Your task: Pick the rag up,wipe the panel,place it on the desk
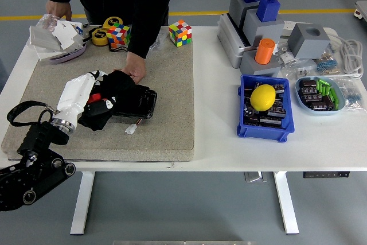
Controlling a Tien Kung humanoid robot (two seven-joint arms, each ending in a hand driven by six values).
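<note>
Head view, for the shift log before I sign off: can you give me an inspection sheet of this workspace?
Surface: white table with a beige mat on its left half.
Job's things: black rag lying on the black panel on the mat.
Clutter: two puzzle cubes, tape rolls, blue bin with a yellow lemon, oval tray of parts, grey fixture with blue and orange pieces.
Grippers: left hand pressed on the rag; right arm not seen.
Cables: white cord at the far right; small white connector by the panel.
Surroundings: a person's hand steadies the panel's far edge; grey floor, yellow line.
</note>
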